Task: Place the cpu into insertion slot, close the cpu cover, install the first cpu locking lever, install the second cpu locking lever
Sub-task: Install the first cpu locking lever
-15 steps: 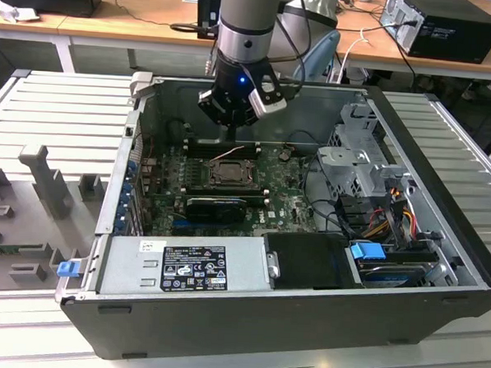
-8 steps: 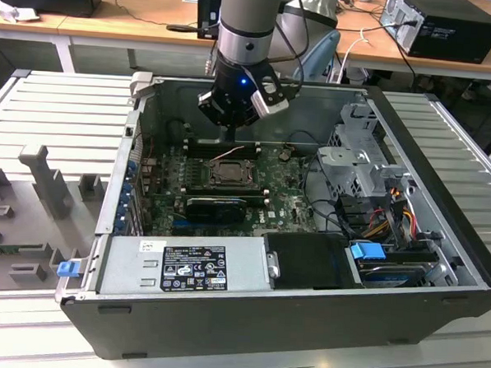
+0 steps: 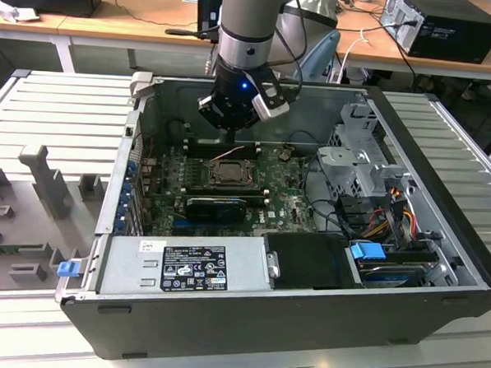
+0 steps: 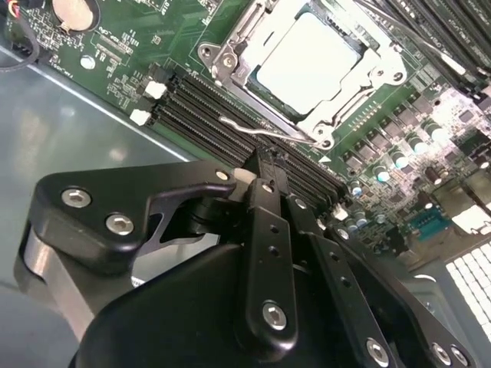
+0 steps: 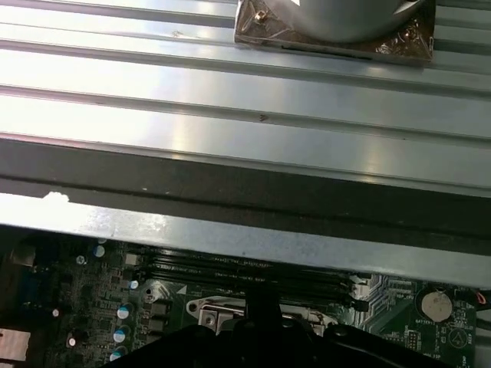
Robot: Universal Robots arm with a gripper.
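Already the cpu (image 4: 308, 61) lies in the slot (image 4: 238, 70) on the green board (image 4: 123, 54), with the cover (image 4: 360, 88) shut over its edges, its pale top showing through the window. One lever (image 4: 253, 129) stands raised at a slant from the socket, over the memory slots (image 4: 196, 115). Just above that lever hangs the gripper (image 4: 265, 175), jaws together and holding nothing, inside the open case (image 3: 439, 268)

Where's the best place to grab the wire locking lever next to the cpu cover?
Probably the bent free end of the locking lever, from above on the memory slots side: it slants up away from the cpu cover, and that end juts clear.
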